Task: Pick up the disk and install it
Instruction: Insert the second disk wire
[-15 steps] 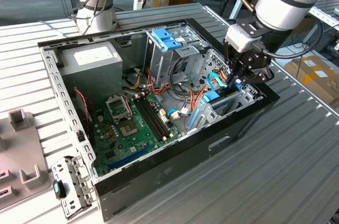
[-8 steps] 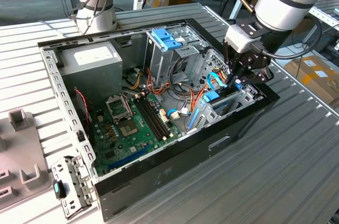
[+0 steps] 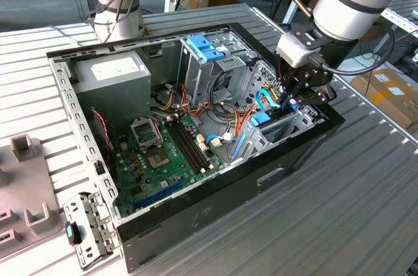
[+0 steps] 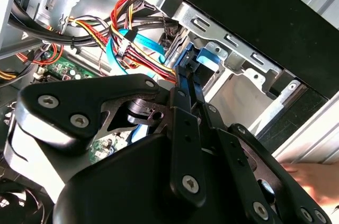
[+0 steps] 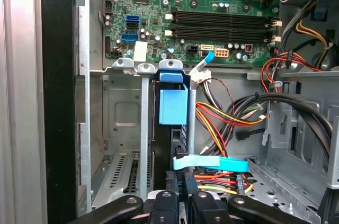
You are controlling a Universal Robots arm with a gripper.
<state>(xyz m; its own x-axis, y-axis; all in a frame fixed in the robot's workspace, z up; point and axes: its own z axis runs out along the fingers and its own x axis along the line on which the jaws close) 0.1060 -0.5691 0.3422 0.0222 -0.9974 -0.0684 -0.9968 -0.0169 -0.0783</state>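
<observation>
First wrist view: disk point(image 5: 173, 105) edge-up between bay rails, claw point(image 5: 180, 195) above.

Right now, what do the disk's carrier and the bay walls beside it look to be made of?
The disk's carrier: light-blue plastic by its look, smooth, matte and evenly coloured. The bay walls: probably bare sheet steel, dull silver-grey, with stamped slots and folded edges.

Matt black plastic hand point(image 4: 186, 83), light-blue plastic disk point(image 5: 173, 106) carrier (smooth), bare grey metal drive cage point(image 5: 124, 123)
</observation>
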